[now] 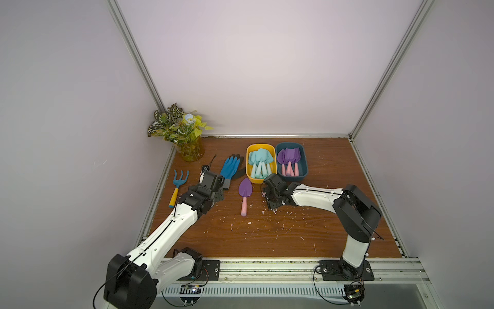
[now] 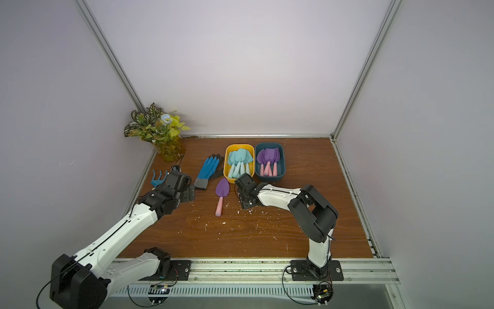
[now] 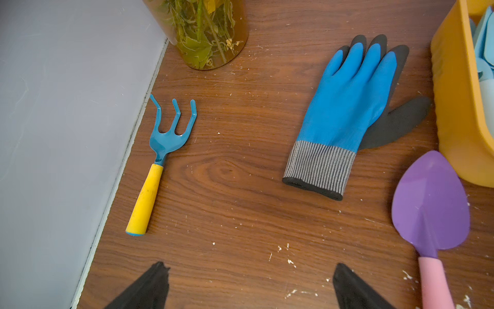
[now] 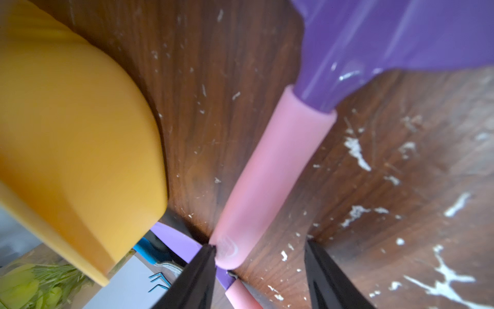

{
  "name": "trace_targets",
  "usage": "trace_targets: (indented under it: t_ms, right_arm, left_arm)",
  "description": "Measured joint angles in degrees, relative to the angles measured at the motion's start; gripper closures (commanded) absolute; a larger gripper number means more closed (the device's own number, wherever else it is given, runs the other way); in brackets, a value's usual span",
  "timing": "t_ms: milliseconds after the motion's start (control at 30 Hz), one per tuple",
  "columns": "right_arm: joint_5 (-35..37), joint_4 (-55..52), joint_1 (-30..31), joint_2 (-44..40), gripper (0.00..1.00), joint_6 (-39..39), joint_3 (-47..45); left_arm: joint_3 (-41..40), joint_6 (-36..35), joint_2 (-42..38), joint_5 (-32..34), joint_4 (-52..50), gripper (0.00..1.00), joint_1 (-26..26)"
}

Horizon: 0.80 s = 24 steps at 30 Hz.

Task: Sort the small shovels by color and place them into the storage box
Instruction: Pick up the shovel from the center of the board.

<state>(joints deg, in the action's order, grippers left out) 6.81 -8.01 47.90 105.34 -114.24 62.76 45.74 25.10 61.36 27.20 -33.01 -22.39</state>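
One purple-bladed shovel (image 1: 245, 194) with a pink handle lies flat on the wooden table (image 1: 307, 235), its blade tip just short of the near wall of the yellow box (image 1: 248, 167). A second purple shovel (image 4: 270, 171) lies under the right arm, almost wholly hidden in both top views. The right wrist view shows the end of its pink handle between the fingertips of the right gripper (image 4: 259, 244). One fingertip (image 4: 203, 264) touches the handle end and the other stands clear of it, so the jaws straddle the handle without clamping it. The yellow box holds the aqua shovels (image 1: 259, 160), blades toward the back wall. The dark blue box (image 1: 305, 166) right beside it holds more purple shovels (image 1: 290, 157). The left gripper (image 3: 250, 264) hangs spread wide over bare wood, holding nothing, near a blue glove (image 3: 350, 107) and a rake (image 3: 160, 149). A jar of plants (image 1: 188, 139) stands in the back corner.
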Motion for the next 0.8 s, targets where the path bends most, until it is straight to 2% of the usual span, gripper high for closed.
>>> trace_targets:
  t_ms: [200, 800]
  right_arm:
    - [-1.20, 1.40, -0.02, 0.00, 0.51, -0.02, -1.01]
    - [-1.22, 3.69, -0.02, -4.46, 0.57, 0.90, -7.50]
  left_arm:
    - [0.00, 0.02, 0.00, 0.09, 0.00, 0.02, 0.02]
    - [0.00, 0.22, 0.00, 0.50, -0.02, 0.02, 0.28]
